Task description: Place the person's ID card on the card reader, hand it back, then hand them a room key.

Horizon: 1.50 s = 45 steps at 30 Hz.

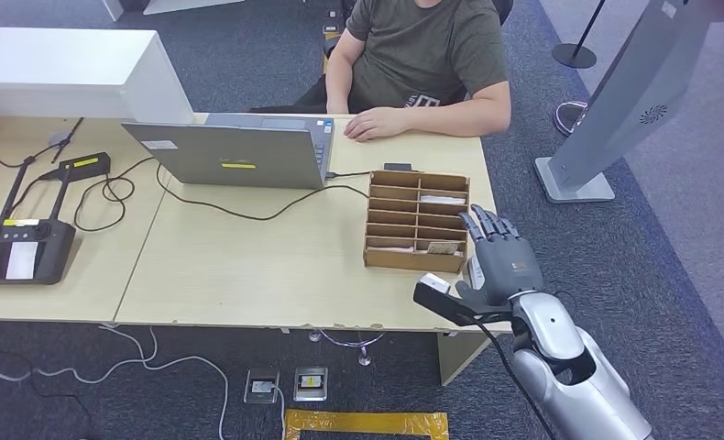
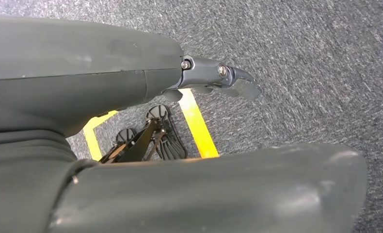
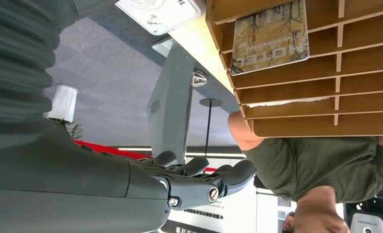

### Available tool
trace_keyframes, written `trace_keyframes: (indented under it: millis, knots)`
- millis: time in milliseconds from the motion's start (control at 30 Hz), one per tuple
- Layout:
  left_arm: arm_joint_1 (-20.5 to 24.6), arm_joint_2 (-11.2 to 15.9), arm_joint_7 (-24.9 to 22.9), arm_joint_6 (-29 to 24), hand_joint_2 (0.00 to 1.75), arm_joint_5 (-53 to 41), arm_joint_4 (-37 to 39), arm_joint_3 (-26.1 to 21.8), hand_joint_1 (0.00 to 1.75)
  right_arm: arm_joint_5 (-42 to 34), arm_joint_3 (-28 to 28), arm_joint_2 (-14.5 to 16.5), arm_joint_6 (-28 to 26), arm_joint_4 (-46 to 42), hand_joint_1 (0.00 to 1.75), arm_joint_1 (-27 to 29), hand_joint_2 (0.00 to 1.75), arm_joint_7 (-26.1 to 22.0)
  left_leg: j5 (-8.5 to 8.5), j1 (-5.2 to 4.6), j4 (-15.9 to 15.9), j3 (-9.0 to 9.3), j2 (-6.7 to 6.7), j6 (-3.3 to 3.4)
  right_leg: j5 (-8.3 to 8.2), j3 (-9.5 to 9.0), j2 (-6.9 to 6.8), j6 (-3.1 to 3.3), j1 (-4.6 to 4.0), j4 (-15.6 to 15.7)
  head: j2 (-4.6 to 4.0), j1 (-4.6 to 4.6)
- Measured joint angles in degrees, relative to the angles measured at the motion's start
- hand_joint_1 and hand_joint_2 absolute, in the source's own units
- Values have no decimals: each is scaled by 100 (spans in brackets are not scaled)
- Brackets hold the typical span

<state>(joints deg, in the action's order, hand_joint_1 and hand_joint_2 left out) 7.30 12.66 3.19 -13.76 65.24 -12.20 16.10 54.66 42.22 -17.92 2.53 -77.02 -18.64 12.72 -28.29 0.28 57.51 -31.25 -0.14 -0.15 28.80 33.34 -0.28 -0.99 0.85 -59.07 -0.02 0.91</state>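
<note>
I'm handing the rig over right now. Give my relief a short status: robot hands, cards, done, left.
Right robot hand: open, fingers spread, holding nothing, at the table's near right corner beside the wooden card tray.
Left robot hand: hanging over the carpet, holding nothing.
A hotel key card lies in a tray slot.
The person's hand rests on the table, holding no card.
Done: cannot tell.
Left: at least the room key handover.

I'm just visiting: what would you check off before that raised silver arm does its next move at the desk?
1. Right hand holds nothing, fingers apart: ok.
2. Brown cardboard compartment tray within reach, beside that hand: ok.
3. Printed hotel key card lying in a tray compartment: ok.
4. Person's hand resting on the desk, away from the tray: ok.
5. ID card's whereabouts: cannot tell.
6. Left hand hanging over grey carpet: ok.
</note>
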Motion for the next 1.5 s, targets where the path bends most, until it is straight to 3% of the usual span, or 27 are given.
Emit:
trace_keyframes:
  millis: [533,1500]
  knots:
    - [1,22,34,94,0,0,2,116,0,162,-263,357,-242,656,0,-450,175,-521,0,0,0,-1,0,0,0,0,0,0,0,-1,0,-1]
    - [33,167,129,392,0,0,2,323,0,158,-284,656,-167,1426,0,-624,175,-709,0,0,0,0,0,0,0,1,1,0,0,0,0,-1]
